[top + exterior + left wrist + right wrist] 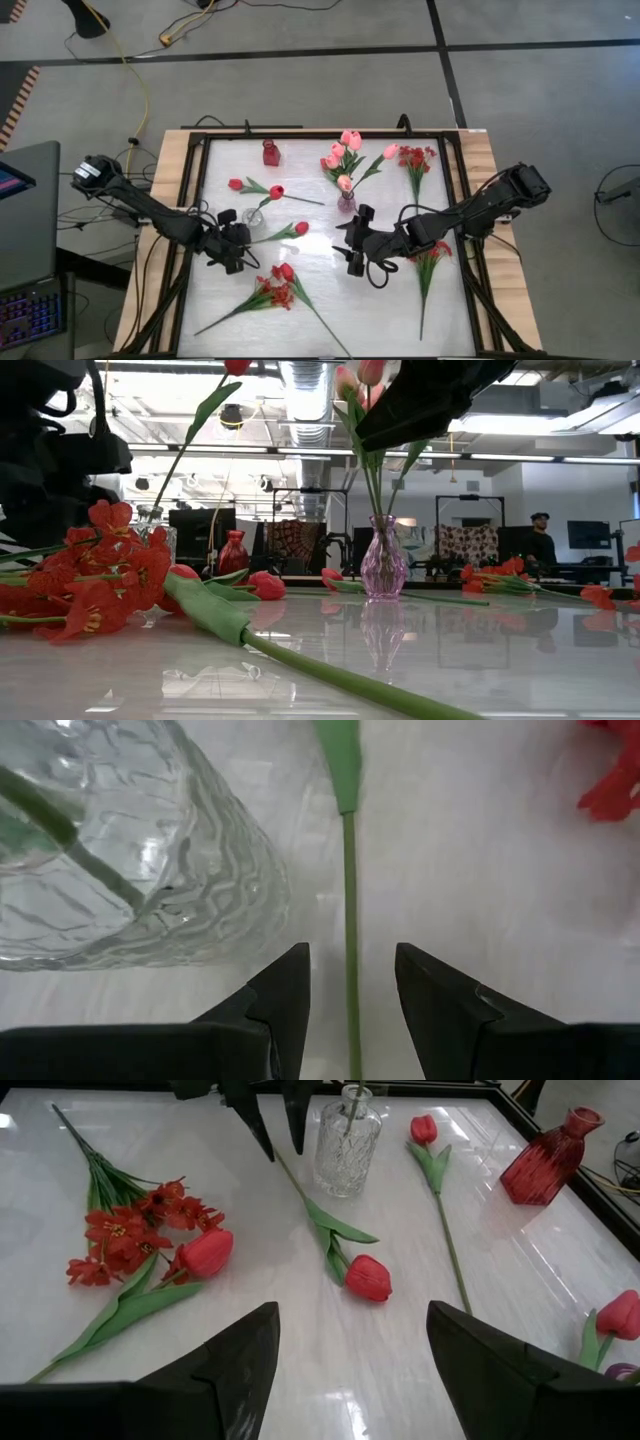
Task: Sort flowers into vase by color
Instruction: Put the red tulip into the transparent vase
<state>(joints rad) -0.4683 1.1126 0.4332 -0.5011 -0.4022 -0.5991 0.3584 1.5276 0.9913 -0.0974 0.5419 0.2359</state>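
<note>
Red tulip (301, 228) with a thin green stem (349, 920) lies flat on the white worktop (320, 310), just beside the clear textured glass vase (120, 850). The left claw (350, 1010) stands open with one finger on each side of that stem, gripping nothing. The right claw (350, 1370) hangs wide open and empty above the worktop centre, near the pink glass vase (346, 203).

Risks, as judged:
- The stem is thin and lies flat; closing too high would likely miss it.
- The clear vase is close; a sideways swing could tip it.

Count:
- Vases: three (clear, pink, dark red (271, 152)).
- Pink tulips (348, 140): about five, in the pink vase.
- Red tulips: four visible; one stands in the clear vase.
- Red sprays: three, all lying loose.
</note>
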